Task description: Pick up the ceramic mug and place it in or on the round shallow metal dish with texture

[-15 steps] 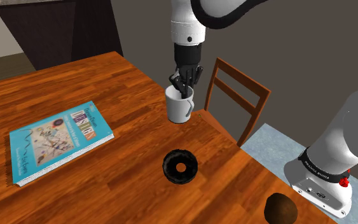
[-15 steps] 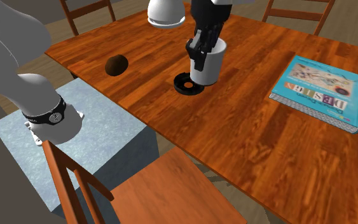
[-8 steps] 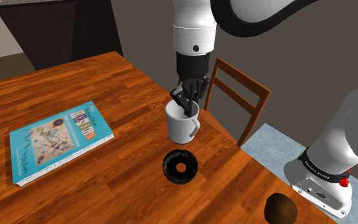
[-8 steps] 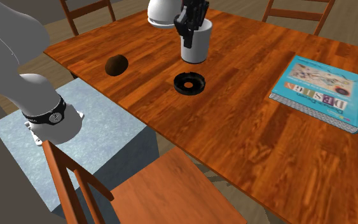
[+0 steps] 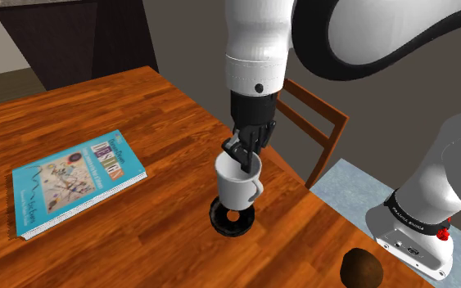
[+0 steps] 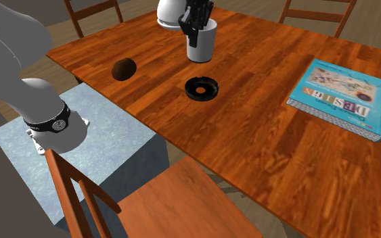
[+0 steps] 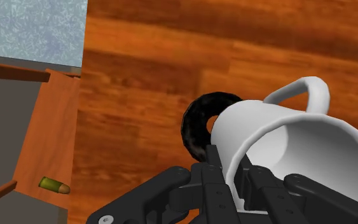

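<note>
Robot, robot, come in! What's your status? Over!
Claw shut on rim of white mug. Mug lifted off table, hanging roughly over black dish, not yet set down. Book and brown lump sit well aside.

A: We record the mug [image 5: 237,190] as smooth, plain white, faintly glossy.
B: Agreed. We note the table [image 5: 138,245] as polished, grained wood; the dish [image 6: 210,92] black, rough-textured, matt; the claw [image 5: 237,157] matt black.
</note>
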`<action>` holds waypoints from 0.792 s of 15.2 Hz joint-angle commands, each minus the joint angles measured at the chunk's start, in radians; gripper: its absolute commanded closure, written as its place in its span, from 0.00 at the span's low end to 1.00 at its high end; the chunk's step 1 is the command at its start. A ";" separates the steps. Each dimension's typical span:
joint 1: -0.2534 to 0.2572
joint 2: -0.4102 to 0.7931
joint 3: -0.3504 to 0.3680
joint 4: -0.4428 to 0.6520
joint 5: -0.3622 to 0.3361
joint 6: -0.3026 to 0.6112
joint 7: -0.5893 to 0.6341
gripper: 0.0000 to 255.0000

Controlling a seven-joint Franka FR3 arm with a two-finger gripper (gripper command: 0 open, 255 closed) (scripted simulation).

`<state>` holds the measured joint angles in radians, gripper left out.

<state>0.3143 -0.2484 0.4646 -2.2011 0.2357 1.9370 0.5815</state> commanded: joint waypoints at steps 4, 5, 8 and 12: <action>0.002 0.021 0.010 -0.050 0.000 0.071 -0.001 1.00; 0.002 0.026 0.012 -0.059 -0.001 0.085 -0.001 1.00; 0.003 0.043 0.017 -0.085 -0.003 0.127 -0.001 1.00; 0.003 0.069 0.025 -0.118 -0.007 0.184 0.000 1.00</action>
<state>0.3178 -0.1901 0.4870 -2.3168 0.2320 2.1080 0.5792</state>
